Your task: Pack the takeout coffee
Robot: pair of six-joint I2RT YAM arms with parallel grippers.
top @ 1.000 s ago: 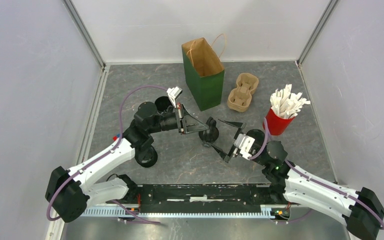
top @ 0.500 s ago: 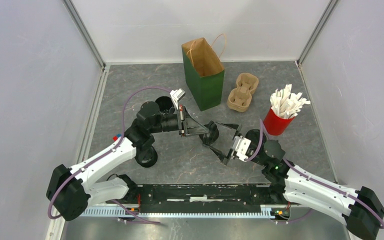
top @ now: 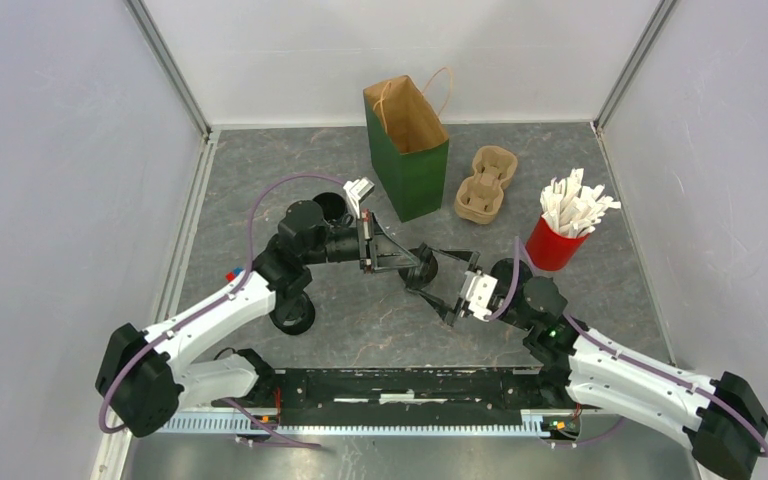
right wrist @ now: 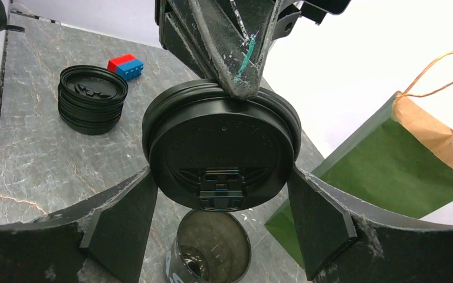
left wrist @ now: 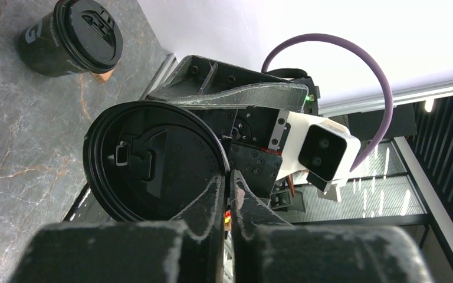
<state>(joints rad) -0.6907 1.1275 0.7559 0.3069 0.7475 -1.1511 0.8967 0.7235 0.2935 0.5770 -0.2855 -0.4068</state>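
Observation:
My left gripper (top: 412, 262) is shut on the rim of a round black lid (top: 424, 266) and holds it on edge above the table. In the left wrist view the closed fingertips (left wrist: 219, 186) pinch the lid (left wrist: 153, 165). My right gripper (top: 428, 274) is open, with its fingers (right wrist: 124, 218) on either side of the lid (right wrist: 221, 141) and touching it. An open black coffee cup (right wrist: 209, 247) stands below and beyond the lid; it also shows in the top view (top: 328, 208). A lidded black cup (left wrist: 71, 35) stands on the table.
The green paper bag (top: 407, 150) stands open at the back, with the tan pulp carrier (top: 486, 185) to its right. The red cup of white packets (top: 558, 240) is at the right. A stack of black lids (right wrist: 91, 97) and a red and blue block (right wrist: 125, 63) lie by the left arm.
The left gripper has lowered the lid slightly. The right gripper has closed slightly, and its open fingers still flank the lid.

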